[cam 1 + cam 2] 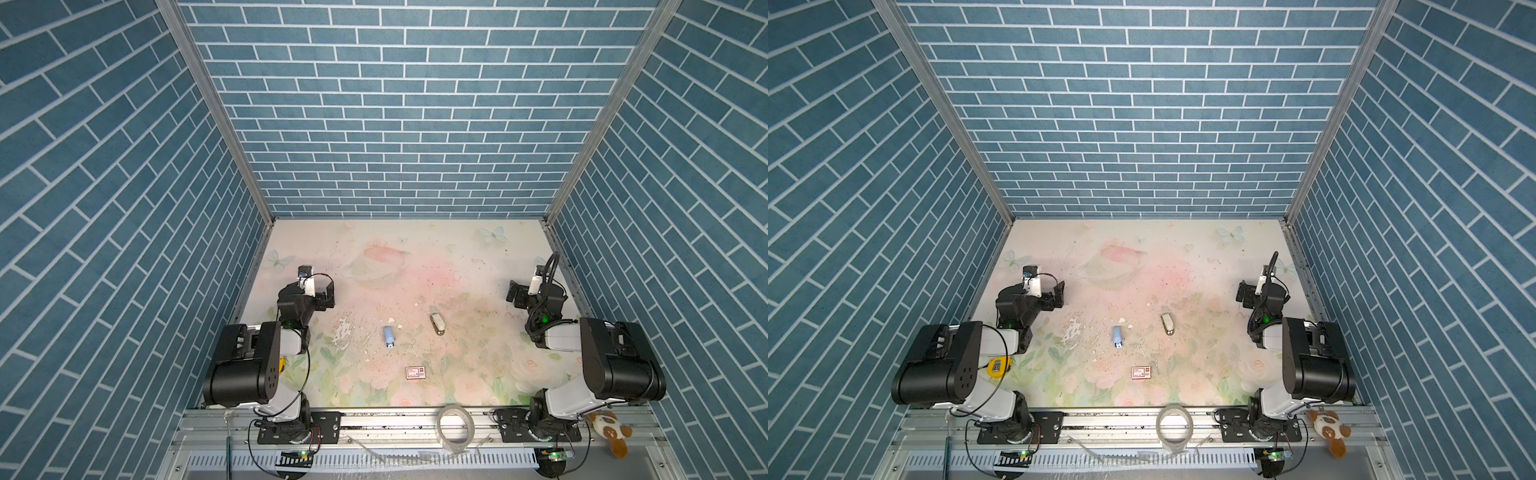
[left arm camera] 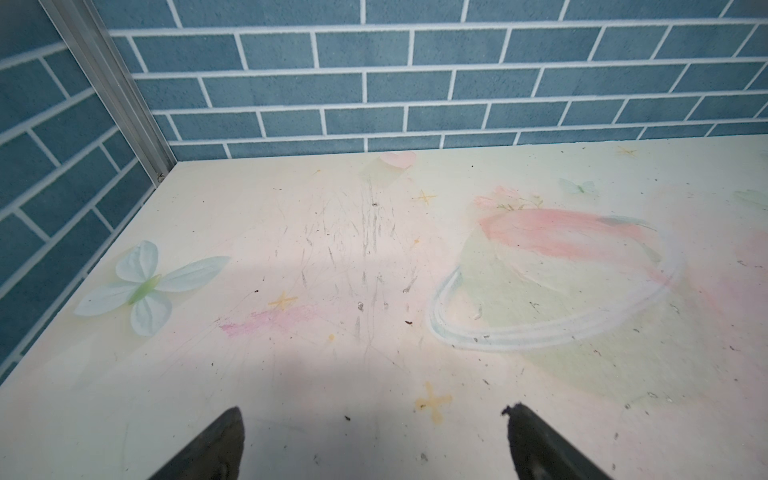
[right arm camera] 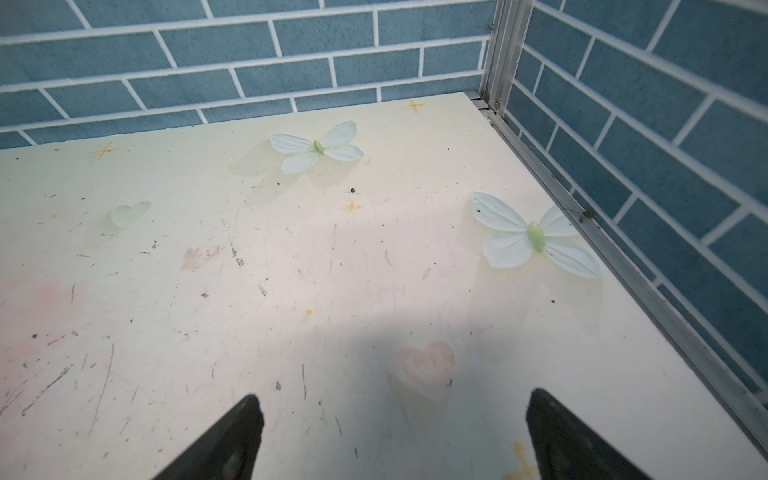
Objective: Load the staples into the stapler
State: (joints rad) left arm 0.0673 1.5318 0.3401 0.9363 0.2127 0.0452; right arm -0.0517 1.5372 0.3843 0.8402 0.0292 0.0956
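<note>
Start pos. L claw point(image 2: 374, 436) and R claw point(image 3: 395, 434): jaws spread fully, nothing between them. Each hangs over bare counter point(image 1: 415, 257) at its own side, well apart from all items. This is judged a parked stance that keeps the centre free for the 1st reach. No step of the task is begun. Pos. of staples: no loose silvery strip can be made out in either top view at this size. They are prob. inside the white-and-red box point(image 1: 416, 372), which lies flat near the front edge, approx. centre; lid state not readable. 2 staplers lie flat on the counter, apart from each other and from the box. Unit 1, blue stapler point(image 1: 389, 336): left of centre, beyond the box. Its long axis runs approx. front-to-back, w/ the near end swung slightly right and showing a dark/white detail. Unit 2, pale stapler point(image 1: 437, 323): right of centre, long axis also approx. front-to-back w/ a similar slant; white end to the back, metallic end to the front. Which end is the mouth: cannot tell for either unit. Neither shows a raised top at this size, so the magazine likely needs opening before loading. Both units lie between the 2 arms, judged so that 1 claw can steady the body while the other handles a strip.
</note>
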